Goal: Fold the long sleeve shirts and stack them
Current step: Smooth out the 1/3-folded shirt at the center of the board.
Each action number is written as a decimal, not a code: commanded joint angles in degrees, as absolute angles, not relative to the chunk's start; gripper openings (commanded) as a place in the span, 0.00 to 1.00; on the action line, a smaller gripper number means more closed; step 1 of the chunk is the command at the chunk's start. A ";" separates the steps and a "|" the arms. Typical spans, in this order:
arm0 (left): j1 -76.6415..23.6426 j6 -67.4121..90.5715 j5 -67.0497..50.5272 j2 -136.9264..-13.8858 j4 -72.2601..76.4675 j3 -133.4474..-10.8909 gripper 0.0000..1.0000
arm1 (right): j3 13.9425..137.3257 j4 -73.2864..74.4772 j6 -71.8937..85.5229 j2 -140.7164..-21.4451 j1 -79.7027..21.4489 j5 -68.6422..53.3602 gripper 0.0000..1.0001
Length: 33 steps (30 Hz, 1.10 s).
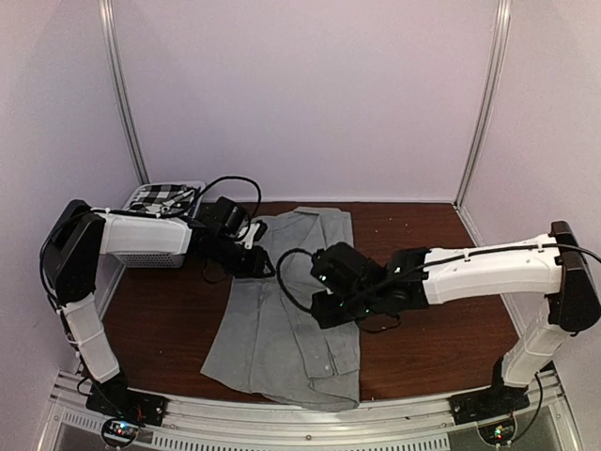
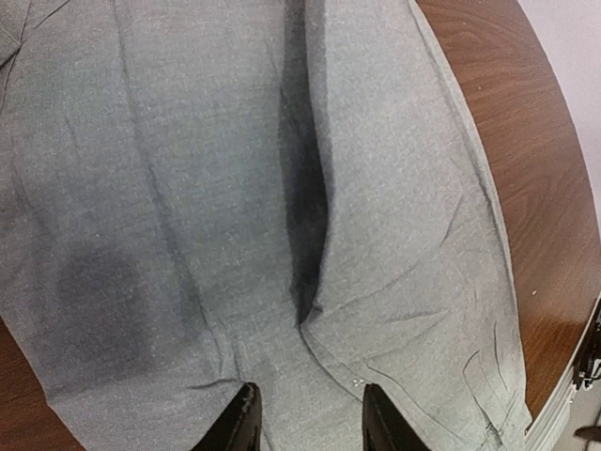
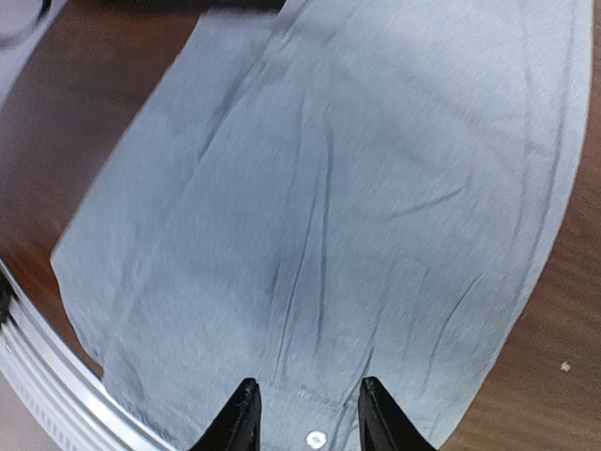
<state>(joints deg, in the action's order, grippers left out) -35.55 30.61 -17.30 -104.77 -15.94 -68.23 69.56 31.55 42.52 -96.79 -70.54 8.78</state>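
The light grey shirt [image 1: 282, 338] lies spread lengthwise on the brown table [image 1: 441, 329], collar end to the back. My left gripper [image 1: 261, 266] hovers open over its left edge, and in the left wrist view [image 2: 308, 425] the black fingertips [image 2: 239, 423] stand apart just above the grey cloth [image 2: 188, 188] with its folds. My right gripper [image 1: 324, 310] hovers open over the shirt's middle right. In the right wrist view [image 3: 305, 420] the fingers frame the grey cloth [image 3: 357, 188] near a white button [image 3: 315, 438]. The checked shirt [image 1: 160, 197] lies in the white basket [image 1: 150, 252].
The basket stands at the back left corner, beside the left arm. White walls with metal posts close in the table. A metal rail [image 1: 300, 423] runs along the front edge, close to the shirt's hem. Bare wood [image 1: 441, 329] shows to the right of the shirt.
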 commanded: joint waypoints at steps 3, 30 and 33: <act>-34.26 31.80 -14.72 -100.83 -14.07 -64.88 0.38 | 66.41 12.54 36.64 -92.04 -56.89 0.27 0.35; -34.15 36.21 -23.47 -102.89 -11.10 -68.61 0.37 | 95.29 -4.28 38.25 -133.42 -35.95 -29.27 0.18; -34.19 36.33 -25.61 -107.09 -10.31 -73.81 0.37 | 99.18 -3.48 39.65 -136.92 -34.35 -30.19 0.17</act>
<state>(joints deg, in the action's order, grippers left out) -34.44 35.75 -21.34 -102.37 -13.39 -68.10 94.30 -2.48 37.28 -133.32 -36.71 -28.29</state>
